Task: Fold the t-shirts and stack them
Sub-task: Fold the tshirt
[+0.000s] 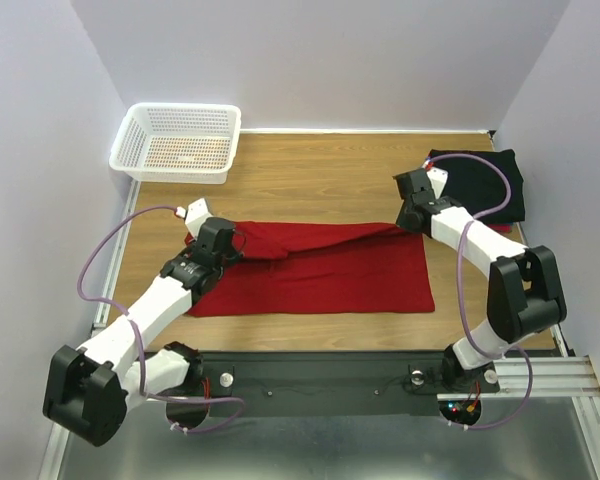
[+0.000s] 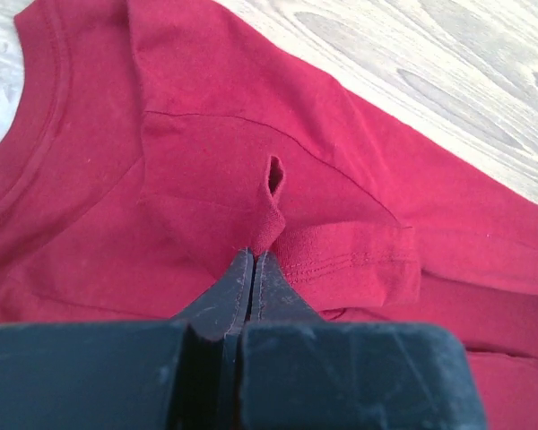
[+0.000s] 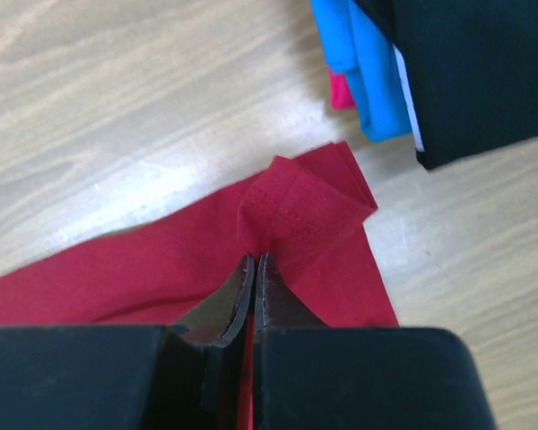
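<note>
While clamped shut: left gripper [image 2: 254,257] on a sleeve hem, right gripper [image 3: 255,262] on a hemmed corner of the plain bright red cloth t-shirt [image 1: 325,275], spread on the wooden table [image 1: 320,170]. Near that corner, stack of folded black, blue and pink-red shirts [image 3: 471,72]. Far left, white plastic lattice basket [image 1: 178,142].

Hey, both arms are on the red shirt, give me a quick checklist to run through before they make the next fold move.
1. The left gripper is shut on the red t-shirt: ok.
2. The right gripper is shut on the same shirt's other end: ok.
3. Layers of cloth caught in each pinch: cannot tell.
4. Shirt's near edge lies flat on the table: ok.
5. The folded stack sits apart from the red cloth: ok.
</note>
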Controlling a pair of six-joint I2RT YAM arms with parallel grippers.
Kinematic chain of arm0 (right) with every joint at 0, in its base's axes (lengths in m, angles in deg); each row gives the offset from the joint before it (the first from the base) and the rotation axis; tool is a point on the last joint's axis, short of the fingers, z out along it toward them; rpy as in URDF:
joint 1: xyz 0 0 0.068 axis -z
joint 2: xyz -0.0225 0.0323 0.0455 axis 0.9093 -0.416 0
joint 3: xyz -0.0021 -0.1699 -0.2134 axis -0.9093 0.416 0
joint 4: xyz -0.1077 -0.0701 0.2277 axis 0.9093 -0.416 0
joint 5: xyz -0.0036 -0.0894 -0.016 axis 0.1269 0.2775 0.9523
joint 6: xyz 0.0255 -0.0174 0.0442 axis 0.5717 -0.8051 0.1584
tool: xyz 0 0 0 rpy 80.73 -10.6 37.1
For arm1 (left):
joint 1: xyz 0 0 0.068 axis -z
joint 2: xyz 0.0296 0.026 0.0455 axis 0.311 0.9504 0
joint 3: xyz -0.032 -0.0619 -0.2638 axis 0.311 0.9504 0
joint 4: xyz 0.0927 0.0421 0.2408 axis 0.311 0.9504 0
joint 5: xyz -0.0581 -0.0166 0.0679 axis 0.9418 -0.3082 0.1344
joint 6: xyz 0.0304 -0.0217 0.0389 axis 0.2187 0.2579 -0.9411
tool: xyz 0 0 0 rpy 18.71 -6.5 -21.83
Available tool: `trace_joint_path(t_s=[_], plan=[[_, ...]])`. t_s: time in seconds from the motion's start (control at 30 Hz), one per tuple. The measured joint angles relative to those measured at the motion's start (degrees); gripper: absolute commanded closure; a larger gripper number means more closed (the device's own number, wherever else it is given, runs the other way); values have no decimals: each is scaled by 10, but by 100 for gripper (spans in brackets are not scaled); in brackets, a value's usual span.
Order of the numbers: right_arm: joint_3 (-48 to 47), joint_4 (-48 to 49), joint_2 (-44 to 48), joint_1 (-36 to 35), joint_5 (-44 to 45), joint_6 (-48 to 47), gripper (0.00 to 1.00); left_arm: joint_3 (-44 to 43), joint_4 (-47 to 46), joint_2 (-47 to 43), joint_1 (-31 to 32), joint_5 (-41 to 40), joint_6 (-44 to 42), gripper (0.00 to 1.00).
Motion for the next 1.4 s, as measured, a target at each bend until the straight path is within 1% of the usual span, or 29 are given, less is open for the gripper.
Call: trace_joint_path(t_s=[0.13,0.17,0.2,0.23,0.27,0.3,0.33,0.37,0.4,0.43,0.47,0.63,0.7,0.77,0.87,0.97,1.03,1.13,1.2,1.3,1.4], plan=[[27,3,17,0,-8,2,99,15,16,-29,2,-2,9,100],[38,2,21,0,-10,3,93,22,16,-33,2,-1,10,100],[46,3,22,0,-12,3,91,27,16,-36,3,0,11,100],[56,3,23,0,-13,4,89,33,17,-37,3,4,12,98],[67,4,23,0,-14,7,77,42,19,-38,3,9,13,67],[78,3,23,0,-15,9,70,51,19,-39,4,13,14,38],[87,3,23,0,-17,9,61,61,22,-40,6,18,18,15],[100,3,24,0,-17,14,43,71,27,-45,9,30,23,2],[111,1,26,0,-18,14,35,78,32,-50,12,37,30,2],[118,0,28,0,-19,18,23,84,37,-59,16,45,34,2],[125,-2,31,0,-21,21,0,88,41,-70,19,53,39,2],[133,-3,77,0,-42,17,0,89,54,-140,25,64,52,2],[130,-2,102,0,-57,14,0,84,54,-152,25,64,52,2],[124,-1,115,0,-73,10,0,73,52,-145,25,63,49,1],[109,3,116,0,-104,-1,0,46,24,-96,25,65,37,2],[98,17,111,-3,-144,-17,0,19,-30,-14,25,88,21,2],[93,35,100,-5,-177,-26,0,1,-68,58,25,116,10,2],[84,59,67,-11,-214,-32,0,-28,-106,162,25,148,-5,2],[82,73,42,-12,-229,-33,0,-36,-120,202,25,164,-10,2],[82,78,8,-15,-238,-32,0,-35,-130,228,26,183,-13,2],[83,79,-12,-15,-238,-30,0,-24,-144,224,34,194,-12,2]])
